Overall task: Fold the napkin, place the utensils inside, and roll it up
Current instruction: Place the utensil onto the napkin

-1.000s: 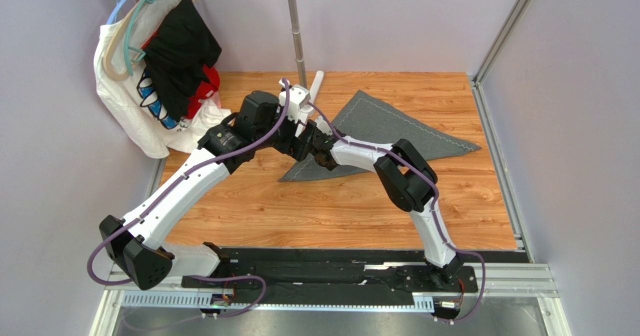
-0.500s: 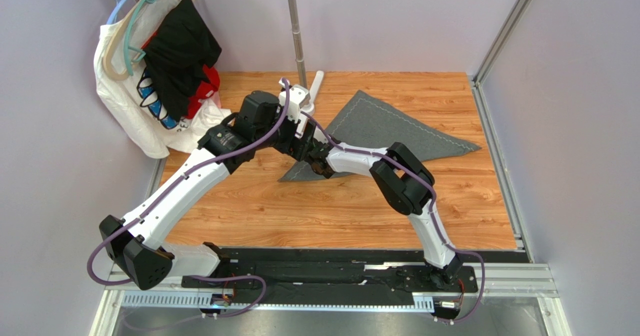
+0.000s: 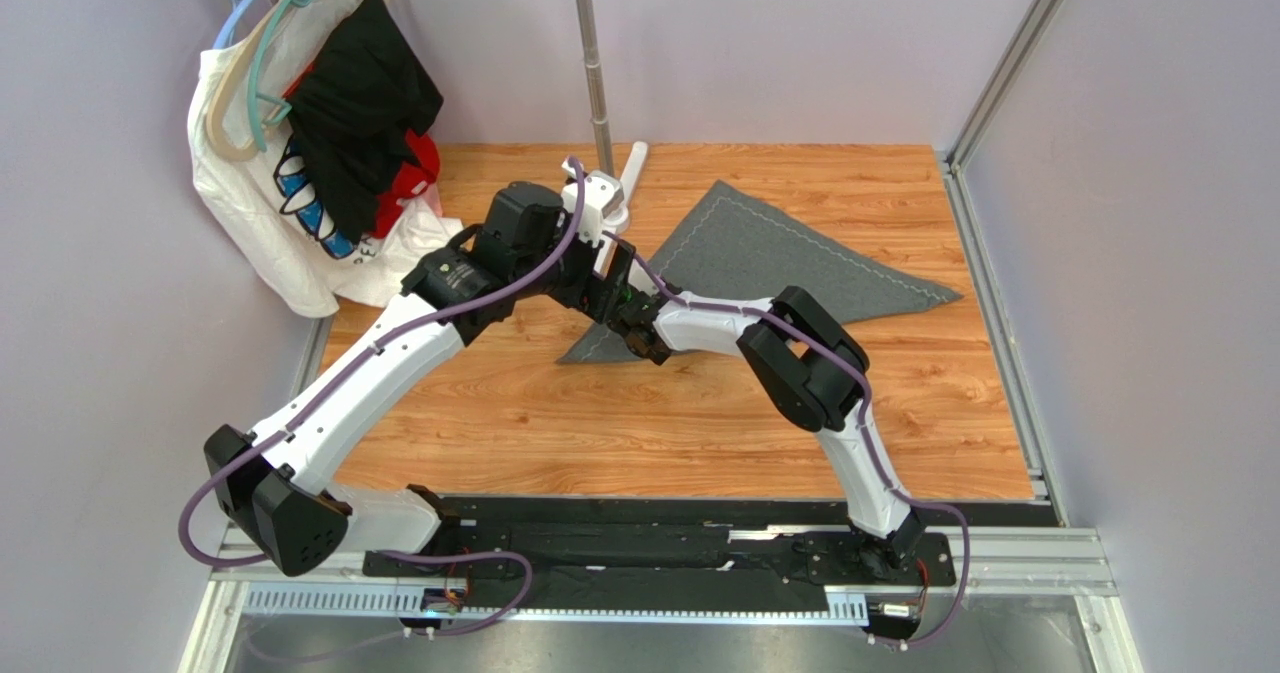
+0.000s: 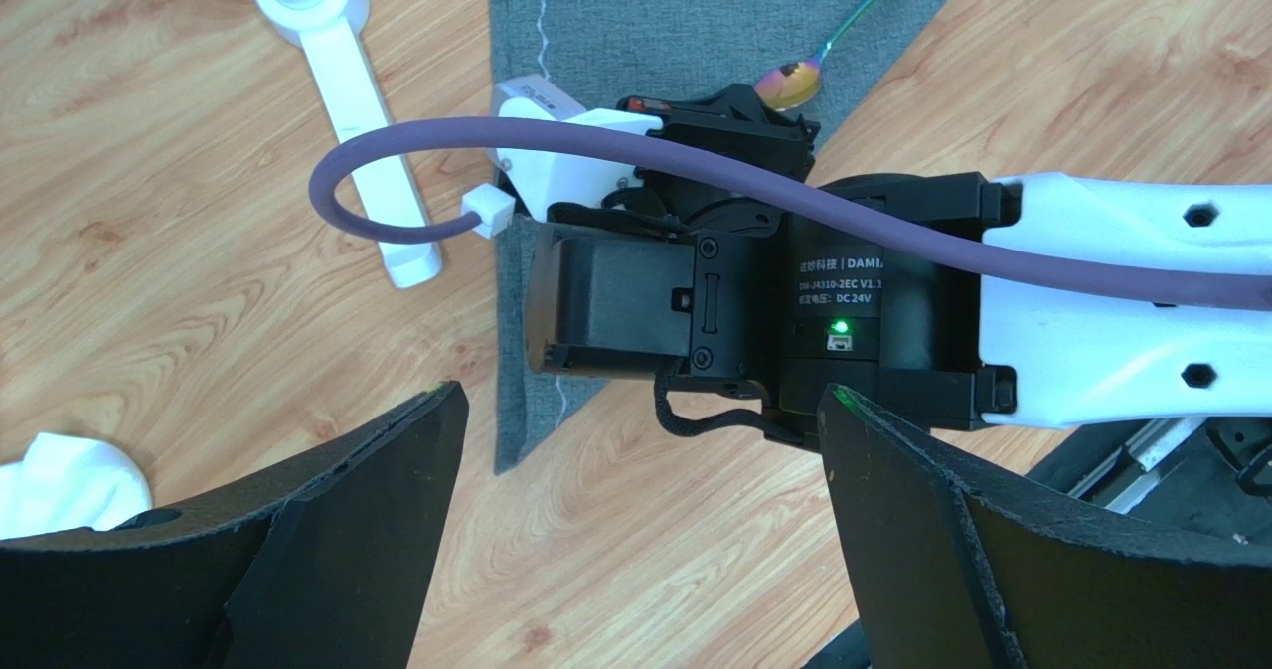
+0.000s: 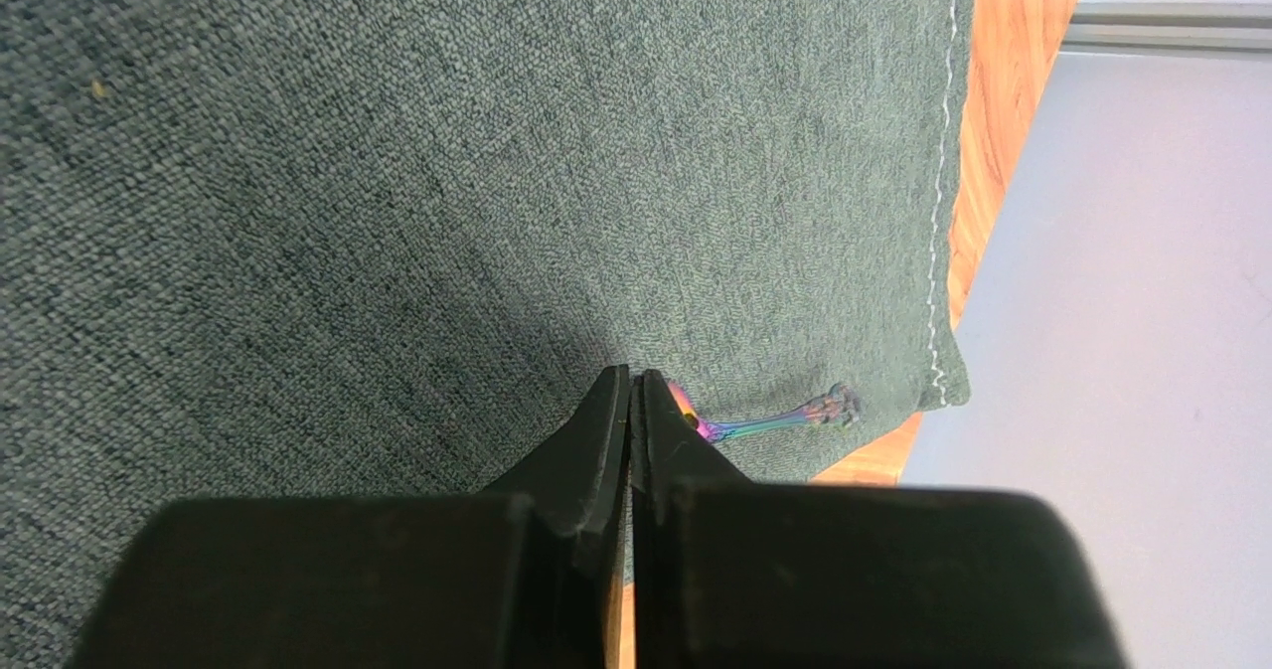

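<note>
Apparently placing utensils: right hand (image 5: 630,386) was pressed together at iridescent spoon (image 5: 762,423) on folded napkin (image 3: 781,261); left hand (image 4: 642,401) hovered spread. Next move needed spoon settled, then rolling.

- White T-shirt (image 3: 241,178), black garment (image 3: 361,88) and red garment (image 3: 418,163) on hangers (image 3: 253,46), far left corner.
- Metal pole (image 3: 589,58) upright at the far edge, on a white foot (image 4: 359,118).
- Wooden tabletop (image 3: 631,418).
- Lavender walls (image 3: 1142,253).

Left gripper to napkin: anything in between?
Yes. The right arm's wrist sits directly beneath the open left gripper, over a corner of the napkin. Bare cloth shows beside it and beyond it, where the spoon lies.
</note>
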You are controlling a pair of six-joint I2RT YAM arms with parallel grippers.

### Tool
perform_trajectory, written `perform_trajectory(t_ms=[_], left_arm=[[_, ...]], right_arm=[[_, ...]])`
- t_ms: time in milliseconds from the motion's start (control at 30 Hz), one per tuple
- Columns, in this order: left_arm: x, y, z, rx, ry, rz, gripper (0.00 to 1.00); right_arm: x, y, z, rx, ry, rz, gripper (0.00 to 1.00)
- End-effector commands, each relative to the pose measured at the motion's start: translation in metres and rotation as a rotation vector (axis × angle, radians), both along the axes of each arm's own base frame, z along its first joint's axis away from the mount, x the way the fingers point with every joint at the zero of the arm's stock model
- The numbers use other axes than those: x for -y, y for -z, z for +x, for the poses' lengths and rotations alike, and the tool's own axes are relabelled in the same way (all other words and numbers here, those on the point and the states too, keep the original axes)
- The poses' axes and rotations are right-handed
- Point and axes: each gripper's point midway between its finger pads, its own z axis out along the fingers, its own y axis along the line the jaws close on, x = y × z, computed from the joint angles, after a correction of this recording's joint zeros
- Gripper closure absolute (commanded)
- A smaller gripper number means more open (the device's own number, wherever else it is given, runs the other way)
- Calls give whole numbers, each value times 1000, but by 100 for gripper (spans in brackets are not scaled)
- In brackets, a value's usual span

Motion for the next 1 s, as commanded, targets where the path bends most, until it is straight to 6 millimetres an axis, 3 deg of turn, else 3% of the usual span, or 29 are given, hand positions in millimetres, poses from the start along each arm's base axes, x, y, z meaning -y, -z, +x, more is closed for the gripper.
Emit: perform_trajectory(t_ms=[0, 233, 433, 600, 833, 967], left_arm=[[-1, -2, 3, 15, -1, 17, 3], [-4, -5, 4, 26, -16, 19, 3], [-5, -5, 5, 30, -23, 27, 3], [-14, -9, 9, 66, -59, 47, 3], [-23, -20, 11, 126, -91, 34, 2], [-25, -20, 13, 134, -105, 43, 2]], right_arm=[[-3, -27, -3, 62, 21, 67, 93], [-7, -56, -6, 88, 28, 159, 66], [-6, -82, -9, 119, 52, 260, 57], [6, -78, -6, 83, 101, 392, 54], [38, -63, 11, 30, 214, 576, 53], [42, -57, 22, 9, 263, 708, 53]])
